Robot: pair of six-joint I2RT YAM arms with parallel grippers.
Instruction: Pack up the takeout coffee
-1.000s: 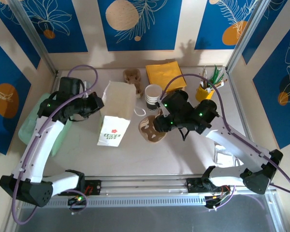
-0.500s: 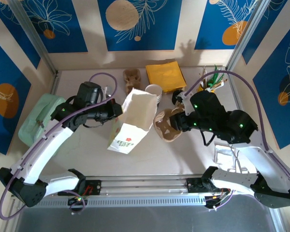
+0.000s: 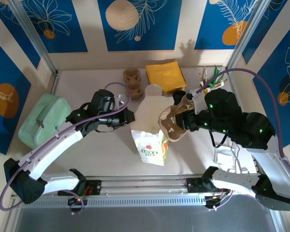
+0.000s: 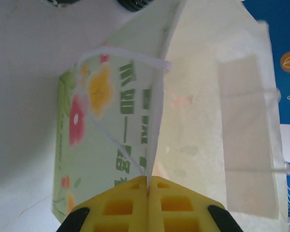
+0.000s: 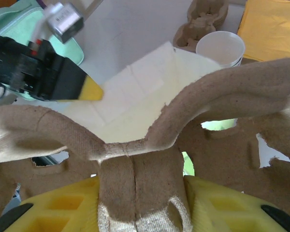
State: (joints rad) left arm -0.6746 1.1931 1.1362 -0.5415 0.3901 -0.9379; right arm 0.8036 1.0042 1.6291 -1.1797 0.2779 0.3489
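Left pincer (image 4: 148,181) was clamped shut on the rim of the paper bag (image 3: 150,121), right pincer (image 5: 140,193) held the pulp cup carrier (image 3: 170,123); takeout coffee (image 3: 178,94), partly hidden, apparently stood behind the carrier, beside yellow napkins (image 3: 165,76).

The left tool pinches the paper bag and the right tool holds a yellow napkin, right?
Not quite. The right tool holds a brown cardboard cup carrier, as the right wrist view shows. The yellow napkins lie apart from it. The left tool does pinch the bag.
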